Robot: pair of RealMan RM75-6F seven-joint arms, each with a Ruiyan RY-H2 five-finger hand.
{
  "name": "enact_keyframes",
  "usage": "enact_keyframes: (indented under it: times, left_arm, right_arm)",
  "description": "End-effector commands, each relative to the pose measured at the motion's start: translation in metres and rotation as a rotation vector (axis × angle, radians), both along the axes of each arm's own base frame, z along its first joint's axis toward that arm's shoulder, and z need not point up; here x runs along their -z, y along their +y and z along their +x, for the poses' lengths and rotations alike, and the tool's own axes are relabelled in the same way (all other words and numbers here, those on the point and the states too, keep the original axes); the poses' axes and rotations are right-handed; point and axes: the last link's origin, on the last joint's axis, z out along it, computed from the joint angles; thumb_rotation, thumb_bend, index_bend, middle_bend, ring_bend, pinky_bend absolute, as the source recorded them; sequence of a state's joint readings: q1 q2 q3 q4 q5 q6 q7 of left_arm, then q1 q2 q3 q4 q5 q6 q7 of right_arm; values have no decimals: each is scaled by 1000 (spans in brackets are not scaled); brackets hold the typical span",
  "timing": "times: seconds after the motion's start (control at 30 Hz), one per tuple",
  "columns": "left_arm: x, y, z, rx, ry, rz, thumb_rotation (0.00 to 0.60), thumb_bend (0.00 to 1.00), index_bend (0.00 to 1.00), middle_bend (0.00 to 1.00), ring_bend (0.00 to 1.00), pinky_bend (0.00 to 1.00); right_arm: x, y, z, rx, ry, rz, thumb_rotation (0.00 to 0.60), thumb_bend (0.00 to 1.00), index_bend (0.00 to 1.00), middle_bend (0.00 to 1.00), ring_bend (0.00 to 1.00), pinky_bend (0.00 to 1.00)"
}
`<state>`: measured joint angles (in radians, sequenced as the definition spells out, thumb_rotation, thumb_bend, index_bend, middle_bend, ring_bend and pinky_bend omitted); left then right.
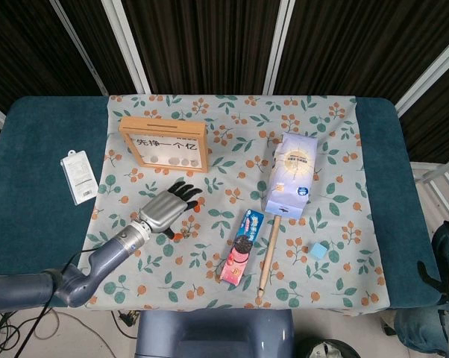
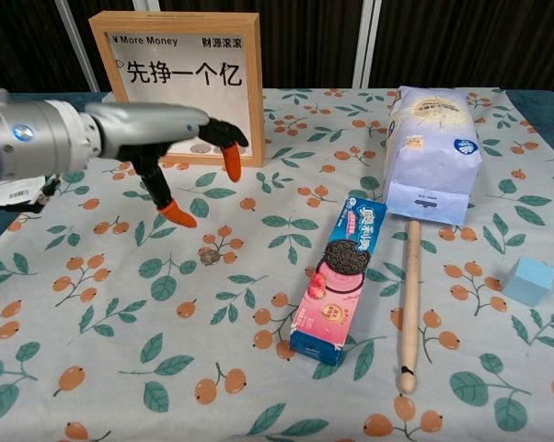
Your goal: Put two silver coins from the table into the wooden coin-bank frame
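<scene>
The surface (image 1: 38, 149) is a blue-topped table under a floral cloth (image 1: 336, 134) printed with leaves and orange berries. Toward the back left stands the wooden coin-bank frame (image 2: 183, 85), upright, its glass front lettered and several coins already lying along its bottom edge. Right of centre sits a white-and-blue paper bag (image 2: 431, 152), and in front of it lie a wooden stick (image 2: 409, 299) and a pink-and-blue cookie box (image 2: 341, 281), both long-axis running front to back; a small light-blue cube (image 2: 528, 280) rests at the far right. A white packet (image 1: 79, 176) lies off the cloth on the left. The left hand (image 1: 167, 209) hovers above the cloth in front of the frame, palm down, its orange-tipped fingers (image 2: 178, 213) spread wide and holding nothing. The right hand is at the right edge of the head view. The remaining silver coin (image 2: 210, 256) lies flat on the cloth just ahead of and slightly right of those fingertips, lower than them, so the left hand is clearly the nearer one and likely needs only a short descent forward to pinch it.
</scene>
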<state>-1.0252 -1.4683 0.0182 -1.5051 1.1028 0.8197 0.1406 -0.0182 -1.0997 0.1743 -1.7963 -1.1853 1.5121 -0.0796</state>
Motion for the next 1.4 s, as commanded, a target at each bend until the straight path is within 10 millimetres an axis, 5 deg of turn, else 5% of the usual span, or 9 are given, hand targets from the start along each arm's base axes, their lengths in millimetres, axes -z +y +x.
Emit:
enact_keyframes:
  times: [0.03, 0.37, 1.4]
  left_arm:
    - [30, 0, 11, 1, 32, -60, 600, 102, 297, 43, 0, 0]
    - [51, -2, 14, 54, 53, 4, 600, 102, 292, 43, 0, 0]
    - [43, 1, -10, 65, 138, 69, 600, 102, 293, 43, 0, 0]
  right_arm:
    - [-1, 0, 0, 7, -3, -3, 600, 369, 107, 91, 51, 0]
    - [-2, 0, -1, 13, -6, -4, 600, 369, 108, 91, 51, 0]
    - [-4, 0, -2, 35, -5, -7, 600, 369, 107, 91, 51, 0]
